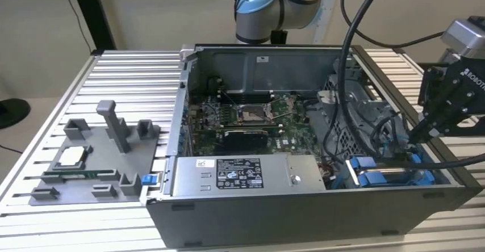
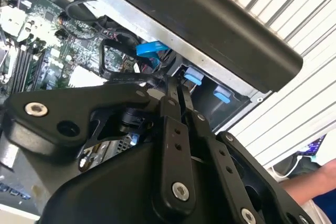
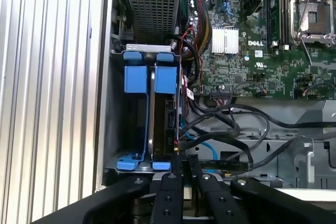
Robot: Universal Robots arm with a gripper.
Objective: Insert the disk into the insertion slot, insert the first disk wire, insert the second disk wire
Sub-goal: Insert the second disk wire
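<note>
We see an open computer case (image 1: 303, 218) on a ribbed metal table (image 1: 121, 82); the hand (image 3: 185, 158) hangs at the drive bay, its fingers (image 3: 172, 182) pinched nearly together, seemingly on a thin black wire (image 3: 210, 163), though we cannot be sure; the disk (image 3: 157, 114) in its blue carrier sits in the insertion slot (image 3: 118, 129), directly ahead of the fingertips, its long axis running away from them toward the power supply (image 3: 152, 3).
</note>
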